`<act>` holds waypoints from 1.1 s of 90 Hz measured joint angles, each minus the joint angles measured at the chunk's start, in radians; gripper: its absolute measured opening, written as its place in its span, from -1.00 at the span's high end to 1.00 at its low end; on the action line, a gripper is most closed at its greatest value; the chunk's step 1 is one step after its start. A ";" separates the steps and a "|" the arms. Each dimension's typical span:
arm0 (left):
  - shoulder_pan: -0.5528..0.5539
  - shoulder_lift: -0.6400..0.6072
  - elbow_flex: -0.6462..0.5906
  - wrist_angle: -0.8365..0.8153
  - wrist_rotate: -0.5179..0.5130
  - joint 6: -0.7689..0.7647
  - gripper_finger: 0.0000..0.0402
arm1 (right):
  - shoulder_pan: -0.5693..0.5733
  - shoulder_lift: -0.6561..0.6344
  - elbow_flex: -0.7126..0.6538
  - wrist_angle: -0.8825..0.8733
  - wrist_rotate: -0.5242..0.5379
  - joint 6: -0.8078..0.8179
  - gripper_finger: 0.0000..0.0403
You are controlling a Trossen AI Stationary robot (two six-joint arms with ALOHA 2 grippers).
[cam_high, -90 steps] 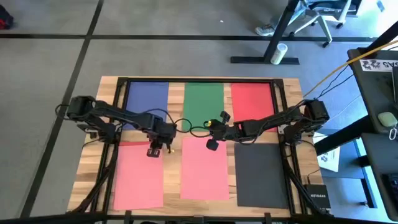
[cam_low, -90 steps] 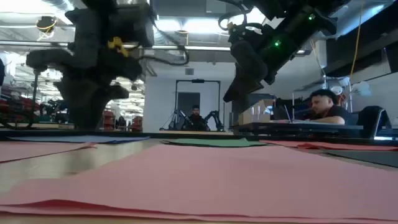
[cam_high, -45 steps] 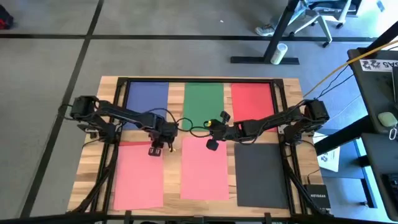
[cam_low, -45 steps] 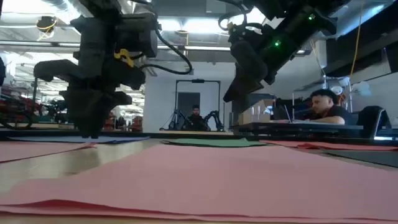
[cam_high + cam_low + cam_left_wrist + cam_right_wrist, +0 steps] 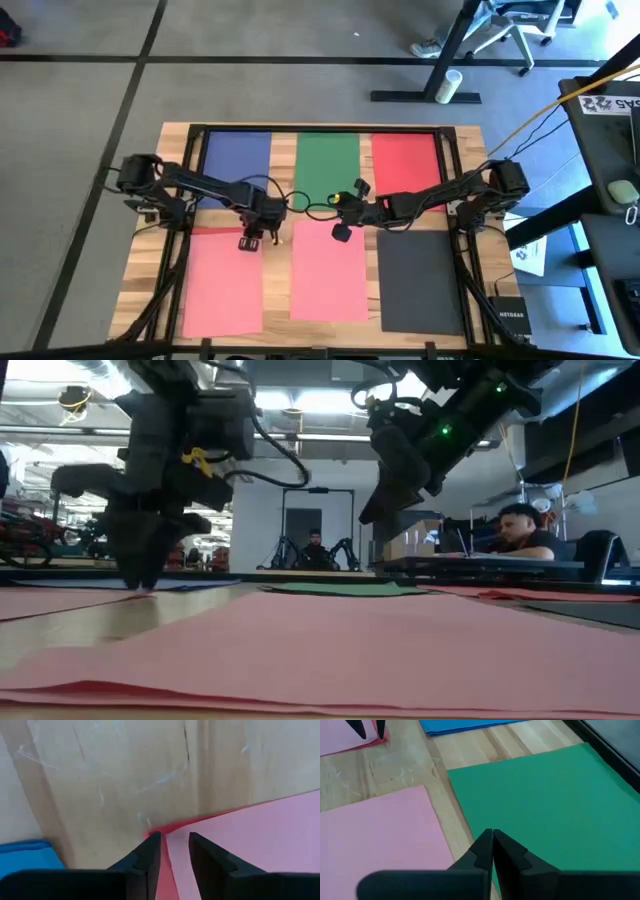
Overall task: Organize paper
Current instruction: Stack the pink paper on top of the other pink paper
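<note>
My left pincer (image 5: 172,851) sits slightly spread over the pink sheet's (image 5: 250,845) corner, lower centre of frame. My right pincer (image 5: 492,845) is pressed together above the green sheet (image 5: 545,800).

Table top: pale wooden plank table (image 5: 150,260), visible grain, fine scratches and scuffs, dull sheen.
Table frame: thin black metal rails (image 5: 320,129), matt.
Pink sheets: salmon pink rectangular paper sheet (image 5: 222,285) and a second pink paper sheet (image 5: 329,270), smooth, matt.
Far sheets: blue paper sheet (image 5: 236,156), green paper sheet (image 5: 327,165), red paper sheet (image 5: 405,157), flat, matt, unmarked.
Dark sheet: dark grey paper sheet (image 5: 421,280), matt.
Left gripper (image 5: 172,840): black plastic-looking fingers, smooth, faintly satin.
Right gripper (image 5: 493,836): same black smooth finish.
</note>
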 joint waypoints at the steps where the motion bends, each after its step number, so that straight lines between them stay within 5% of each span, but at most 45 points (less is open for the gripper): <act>1: 0.000 0.002 0.000 0.000 0.000 0.000 0.57 | 0.000 0.000 0.000 0.000 0.000 0.000 1.00; 28: 0.000 0.022 0.002 -0.011 0.001 0.001 0.60 | 0.000 0.000 0.000 -0.001 0.000 0.000 1.00; 53: 0.001 0.020 0.006 -0.104 0.003 -0.012 0.97 | -0.001 0.000 0.000 0.000 0.001 0.000 1.00; 99: -0.001 0.020 0.007 -0.103 0.042 -0.085 0.93 | -0.001 0.000 0.000 0.000 0.001 0.000 1.00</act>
